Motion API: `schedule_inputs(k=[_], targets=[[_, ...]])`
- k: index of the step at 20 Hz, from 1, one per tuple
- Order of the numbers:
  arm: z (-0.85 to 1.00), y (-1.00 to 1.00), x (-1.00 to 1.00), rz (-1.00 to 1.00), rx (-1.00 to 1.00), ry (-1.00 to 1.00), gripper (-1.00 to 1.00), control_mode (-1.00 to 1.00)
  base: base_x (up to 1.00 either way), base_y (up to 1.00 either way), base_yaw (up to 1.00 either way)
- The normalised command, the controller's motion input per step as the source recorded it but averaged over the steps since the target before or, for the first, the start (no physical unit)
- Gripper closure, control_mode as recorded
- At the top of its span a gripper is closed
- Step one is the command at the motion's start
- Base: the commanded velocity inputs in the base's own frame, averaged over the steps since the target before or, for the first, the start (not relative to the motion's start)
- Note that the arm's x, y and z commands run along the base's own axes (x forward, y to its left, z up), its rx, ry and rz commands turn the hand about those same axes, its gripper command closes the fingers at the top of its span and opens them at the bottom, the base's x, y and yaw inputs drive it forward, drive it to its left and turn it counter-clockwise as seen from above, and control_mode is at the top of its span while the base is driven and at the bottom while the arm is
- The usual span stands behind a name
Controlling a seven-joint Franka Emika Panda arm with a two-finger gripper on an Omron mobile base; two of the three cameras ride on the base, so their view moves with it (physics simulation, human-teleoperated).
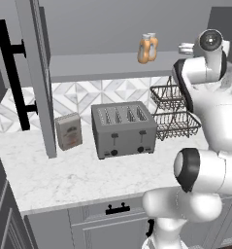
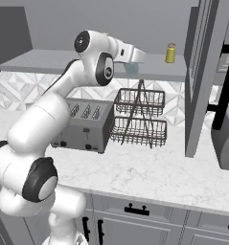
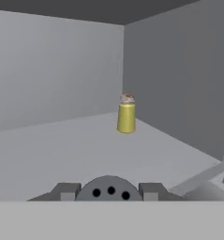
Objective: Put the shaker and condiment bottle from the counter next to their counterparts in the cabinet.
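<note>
My gripper (image 3: 109, 192) is shut on the shaker (image 3: 109, 188), whose grey cap with three holes shows between the finger tips. In the right base view the pale teal shaker (image 2: 131, 67) hangs under the hand at the front of the cabinet shelf (image 2: 49, 62). Its counterpart, a yellow-olive shaker (image 3: 126, 115) (image 2: 170, 53), stands upright further along the shelf, near the cabinet's side wall. Two orange white-capped bottles (image 1: 147, 48) stand side by side on the shelf (image 1: 88, 65); I cannot tell which one is the condiment bottle. The marble counter (image 1: 78, 175) lies below.
The open cabinet door (image 1: 37, 73) with its black bar handle stands at the left; another door (image 2: 197, 72) is to the right of the hand. A grey toaster (image 1: 123, 129), a two-tier wire basket rack (image 1: 173, 112) and a small box (image 1: 69, 131) sit on the counter.
</note>
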Motion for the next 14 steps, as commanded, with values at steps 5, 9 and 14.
schedule_inputs(k=[5,9,14], targets=[[0.00,-0.04,0.36,0.00,0.00,0.01,1.00,-1.00,0.00,0.00,0.00],[0.00,-0.13,0.33,0.00,0.00,0.00,1.00,-1.00,0.00,0.00,0.00],[0.00,-0.24,0.46,0.00,0.00,0.00,1.00,-1.00,0.00,0.00,0.00]])
